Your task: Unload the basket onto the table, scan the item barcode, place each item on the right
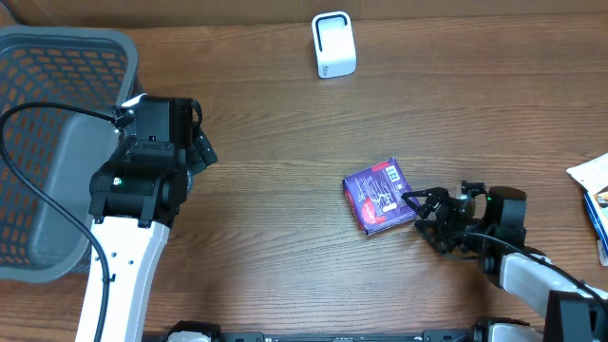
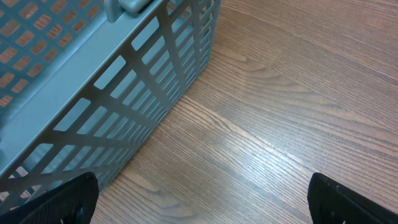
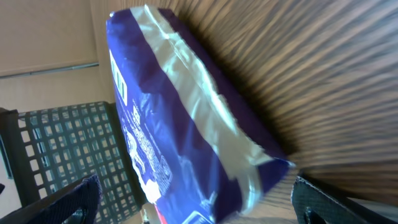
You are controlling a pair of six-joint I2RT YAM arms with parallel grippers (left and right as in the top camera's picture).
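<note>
A purple packet (image 1: 380, 197) lies flat on the wooden table (image 1: 285, 237), right of centre, its printed face up. The right gripper (image 1: 425, 217) is low at the packet's right edge, its jaws spread wide. In the right wrist view the packet (image 3: 186, 143) fills the space ahead of the two fingertips (image 3: 74, 199); whether either touches it cannot be told. A white scanner (image 1: 333, 45) stands near the table's far edge, well apart from the packet. At the left edge sits a grey mesh basket (image 1: 57, 142). The left gripper (image 2: 205, 208) hangs just beside the basket's wall, its jaws also wide apart, with only bare wood between them. Papers (image 1: 594, 185) lie at the right edge.
</note>
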